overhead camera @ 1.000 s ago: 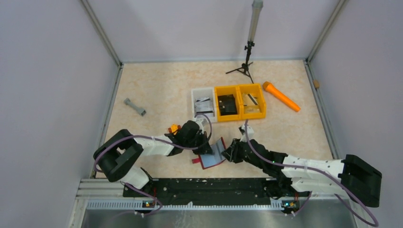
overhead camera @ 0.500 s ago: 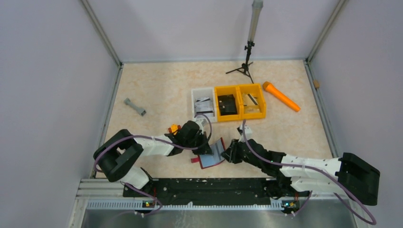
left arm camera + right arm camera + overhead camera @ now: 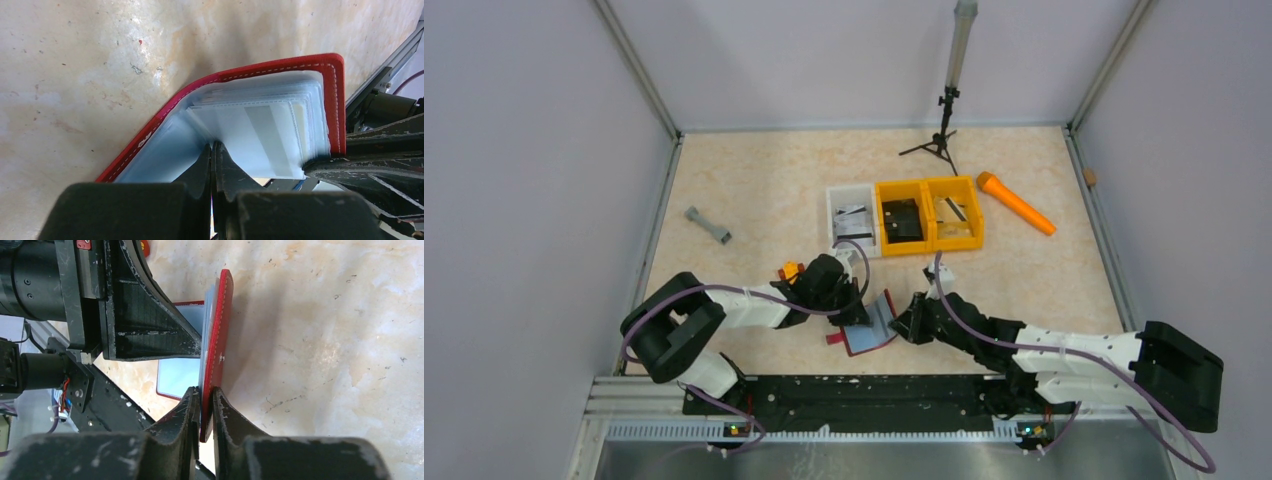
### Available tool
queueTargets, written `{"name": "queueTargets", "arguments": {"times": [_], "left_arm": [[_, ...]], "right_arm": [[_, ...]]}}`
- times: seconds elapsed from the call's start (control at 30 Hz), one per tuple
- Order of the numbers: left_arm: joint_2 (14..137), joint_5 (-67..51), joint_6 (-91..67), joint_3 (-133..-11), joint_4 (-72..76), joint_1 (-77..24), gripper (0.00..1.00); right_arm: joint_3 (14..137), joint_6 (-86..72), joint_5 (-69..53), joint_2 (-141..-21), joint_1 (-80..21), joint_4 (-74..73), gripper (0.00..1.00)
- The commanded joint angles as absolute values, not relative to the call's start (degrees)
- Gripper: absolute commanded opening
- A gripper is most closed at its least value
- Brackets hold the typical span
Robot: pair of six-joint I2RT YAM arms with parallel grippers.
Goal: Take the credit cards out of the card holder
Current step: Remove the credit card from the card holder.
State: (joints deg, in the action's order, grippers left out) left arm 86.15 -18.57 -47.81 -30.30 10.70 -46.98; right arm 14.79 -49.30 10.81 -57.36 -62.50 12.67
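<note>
Card holder (image 3: pixel 871 334) sits on the bench (image 3: pixel 754 180), partly unfolded: one maroon half lies flat and the other stands up on edge. Credit cards (image 3: pixel 260 137) are inside it, a pale stack in clear sleeves against the raised half. One card shows a grey stripe.

Left claw (image 3: pixel 857 313) is at the card holder's left side, reaching into the fold. Its jaws are fully closed, with the tips at the base of the sleeves. Whether a thin leaf is caught between them cannot be told.

Right claw (image 3: pixel 904 322) is at the card holder's right side. Its jaws are clamped on an edge of the raised maroon half, one finger on the sleeve side and the other on the outer face.

Beyond the card holder, a white bin (image 3: pixel 852 226) and two orange bins (image 3: pixel 929 213) stand in a row, touching. A small orange-red item (image 3: pixel 790 270) lies to the card holder's left, beside the left arm.
</note>
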Motion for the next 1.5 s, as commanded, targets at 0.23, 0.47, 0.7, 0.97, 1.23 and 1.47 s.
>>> {"name": "queueTargets", "arguments": {"times": [0.23, 0.47, 0.7, 0.97, 1.23, 1.47], "left_arm": [[87.05, -17.80, -46.40, -30.06, 10.50, -46.99, 0.00], [87.38, -17.67, -46.43, -29.63, 10.87, -46.95, 0.00], [87.02, -17.41, -46.39, -29.53, 10.63, -47.07, 0.00], [86.58, -17.23, -46.28, -29.19, 10.41, -47.02, 0.00], [85.74, -16.88, -46.10, -29.00, 9.80, -47.02, 0.00], [85.51, -16.79, -45.99, -28.92, 9.58, -47.02, 0.00]], "right_arm": [[15.40, -49.20, 7.03, -57.20, -62.90, 20.21, 0.01], [15.25, -49.67, 3.85, -59.59, -62.85, 23.65, 0.00], [15.30, -50.52, 2.52, -61.42, -62.89, 25.67, 0.00], [15.87, -51.86, 3.28, -62.73, -62.93, 23.43, 0.00], [18.20, -54.29, 4.50, -65.57, -62.75, 17.42, 0.00], [19.49, -56.84, 4.43, -66.71, -62.41, 13.63, 0.03]]}}
